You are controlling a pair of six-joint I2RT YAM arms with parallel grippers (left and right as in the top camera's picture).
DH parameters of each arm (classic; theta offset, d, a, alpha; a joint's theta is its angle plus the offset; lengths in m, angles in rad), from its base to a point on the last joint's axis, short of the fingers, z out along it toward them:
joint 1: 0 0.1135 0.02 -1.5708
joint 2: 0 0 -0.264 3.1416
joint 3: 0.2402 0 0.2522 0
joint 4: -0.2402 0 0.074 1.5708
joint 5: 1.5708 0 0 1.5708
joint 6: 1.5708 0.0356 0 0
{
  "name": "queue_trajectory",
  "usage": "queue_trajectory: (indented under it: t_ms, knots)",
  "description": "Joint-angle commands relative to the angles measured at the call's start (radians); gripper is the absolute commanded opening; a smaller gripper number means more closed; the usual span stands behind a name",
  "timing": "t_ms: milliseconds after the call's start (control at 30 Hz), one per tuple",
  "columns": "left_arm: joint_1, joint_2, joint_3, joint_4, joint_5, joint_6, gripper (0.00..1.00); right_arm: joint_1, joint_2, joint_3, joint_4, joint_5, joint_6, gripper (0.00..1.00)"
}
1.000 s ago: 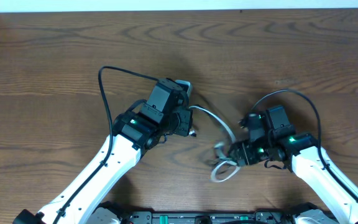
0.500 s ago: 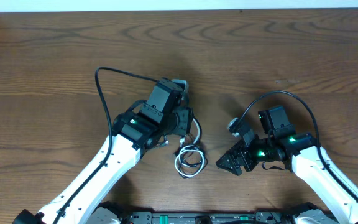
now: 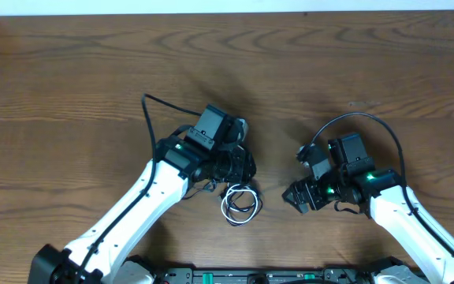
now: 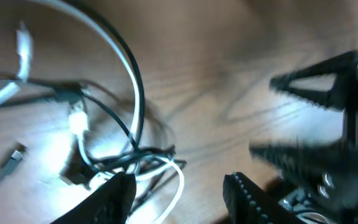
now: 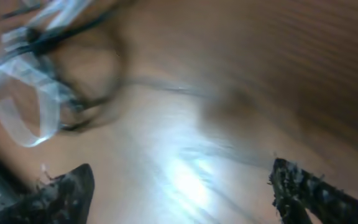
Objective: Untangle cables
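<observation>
Left pincer (image 4: 179, 196) open, empty, just beside the tangled black and white cables (image 3: 240, 203) on the bench (image 3: 69, 79); right pincer (image 5: 180, 175) wide, empty.

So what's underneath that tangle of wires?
Only the wooden table shows under the cables. Where the black and white cords knot together, they hide the wood and bits of each other.

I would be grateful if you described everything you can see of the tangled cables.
The cables are two thin cords, one white and one black, coiled together in a small loose bundle of overlapping loops, with small plug ends. They look like flexible plastic-coated wire. The bundle lies on the wooden table, right by the left gripper, whose fingers are spread over it; whether they touch it is unclear. The right gripper stands apart, open.
</observation>
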Motion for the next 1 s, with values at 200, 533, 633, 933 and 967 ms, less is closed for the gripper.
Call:
queue_trajectory:
  t_ms: [200, 533, 633, 933, 967]
  knots:
    - [0.001, 0.134, 0.004, -0.089, 0.066, -0.243, 0.50, 0.002, 0.002, -0.002, 0.020, 0.296, 0.282, 0.98]
    - [-0.082, 0.204, 0.004, -0.099, 0.080, -0.313, 0.50, 0.002, 0.002, -0.002, 0.020, 0.296, 0.282, 0.99]
    - [-0.105, 0.212, 0.003, -0.084, 0.072, -0.336, 0.50, 0.002, 0.002, -0.002, 0.020, 0.296, 0.282, 0.99]
    - [-0.162, 0.245, 0.003, -0.053, -0.053, -0.452, 0.49, 0.002, 0.002, -0.002, 0.020, 0.296, 0.282, 0.99]
    - [-0.162, 0.248, 0.003, -0.037, -0.053, -0.452, 0.49, 0.002, 0.002, -0.002, 0.020, 0.296, 0.282, 0.99]
